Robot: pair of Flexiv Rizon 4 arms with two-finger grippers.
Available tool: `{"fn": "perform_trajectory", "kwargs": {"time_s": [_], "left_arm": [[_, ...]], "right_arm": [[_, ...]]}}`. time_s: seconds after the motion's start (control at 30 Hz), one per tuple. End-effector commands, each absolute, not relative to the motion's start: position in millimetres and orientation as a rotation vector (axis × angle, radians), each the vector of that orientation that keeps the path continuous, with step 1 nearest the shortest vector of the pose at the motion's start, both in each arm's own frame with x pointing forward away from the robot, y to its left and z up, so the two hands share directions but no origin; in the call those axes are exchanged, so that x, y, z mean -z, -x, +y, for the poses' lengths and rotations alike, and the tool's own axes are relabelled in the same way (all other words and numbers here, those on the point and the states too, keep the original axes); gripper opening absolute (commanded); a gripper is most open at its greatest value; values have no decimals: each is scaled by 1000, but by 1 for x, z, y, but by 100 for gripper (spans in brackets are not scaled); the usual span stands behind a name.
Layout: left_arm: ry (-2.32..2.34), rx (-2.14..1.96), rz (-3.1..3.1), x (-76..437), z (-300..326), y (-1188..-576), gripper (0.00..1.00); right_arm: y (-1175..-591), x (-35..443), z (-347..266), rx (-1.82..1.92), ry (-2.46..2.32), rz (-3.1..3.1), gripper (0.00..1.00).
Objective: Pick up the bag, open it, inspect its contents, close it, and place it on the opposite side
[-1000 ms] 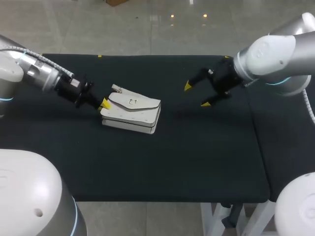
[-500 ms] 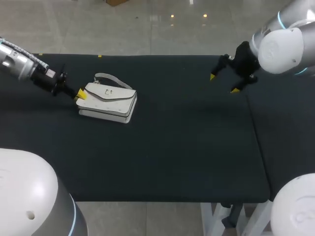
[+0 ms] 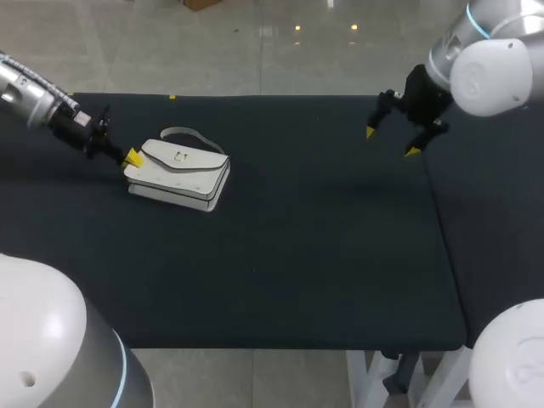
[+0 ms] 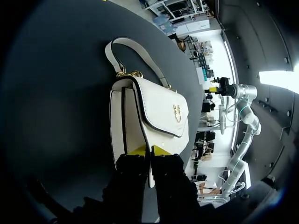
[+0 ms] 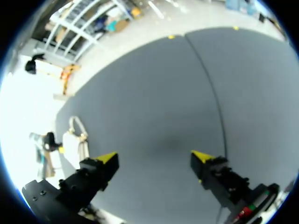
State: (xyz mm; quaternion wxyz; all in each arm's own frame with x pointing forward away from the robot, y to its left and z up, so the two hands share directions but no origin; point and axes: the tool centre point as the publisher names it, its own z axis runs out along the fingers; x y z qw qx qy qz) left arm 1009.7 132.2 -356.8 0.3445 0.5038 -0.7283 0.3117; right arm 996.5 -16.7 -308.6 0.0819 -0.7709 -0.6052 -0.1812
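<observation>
Our black cloth-covered counter (image 3: 297, 280) stretches away from us. On its left side, toward the far edge, the white leather flap handbag (image 3: 178, 174) lies flat on the cloth. Its flap faces up, with a small gold clasp (image 3: 179, 156) in the middle. Its thin white strap (image 3: 183, 133) loops off the far side and rests on the counter.

Our left pincer (image 3: 132, 157) comes in low from the left and is clamped on the handbag's left end. In the left wrist view the two yellow tips sit close together, with the bag's edge pinched between them.

Farther off, over the counter's far right part, our right pincer (image 3: 391, 142) hangs above the cloth, well apart from the handbag. Its fingers are spread wide, and the right wrist view shows only cloth between them.
</observation>
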Motion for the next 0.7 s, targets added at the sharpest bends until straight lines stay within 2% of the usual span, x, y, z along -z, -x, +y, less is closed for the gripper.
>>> {"fn": "perform_trajectory", "kwargs": {"time_s": [0.03,0.7], "left_arm": [[-1287,-786,-1890,358,134,-1014,0],[-1506,-980,-1768,355,270,-1098,0]], "right_arm": [[-997,308,-17,536,2305,-1808,100],[-1033,296,-108,401,2594,-1858,100]]}}
